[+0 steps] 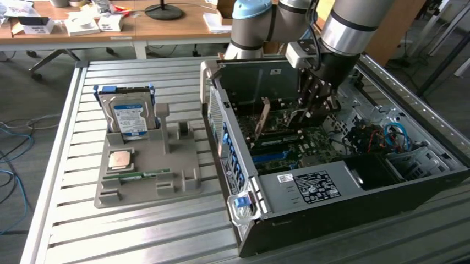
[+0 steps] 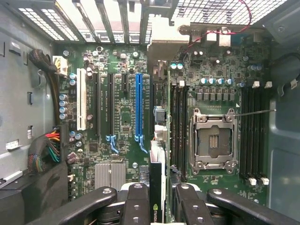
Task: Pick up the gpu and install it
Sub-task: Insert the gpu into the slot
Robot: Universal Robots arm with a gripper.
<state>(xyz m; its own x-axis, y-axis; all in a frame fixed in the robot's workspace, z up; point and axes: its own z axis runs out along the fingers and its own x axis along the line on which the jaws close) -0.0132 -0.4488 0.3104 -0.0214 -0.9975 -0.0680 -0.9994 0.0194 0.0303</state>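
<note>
**Gpu (image 2: 156,171) gripped edge-on inside the open case (image 1: 323,187), above the motherboard (image 2: 117,126).**
The pincer (image 2: 159,190) is part closed on the card. If the card is lowered off line beside the blue slot (image 2: 138,105), it may jam or slip. Counted: one gpu, one blue slot, one case. On the tray (image 1: 184,176), toward the table (image 1: 147,236) edge at the exterior view's left: one hard drive (image 1: 131,115), one memory stick (image 1: 140,175).

gpu (image 2: 157,178) edge-on, partly hidden between fingers of the tool (image 2: 161,190)
</note>
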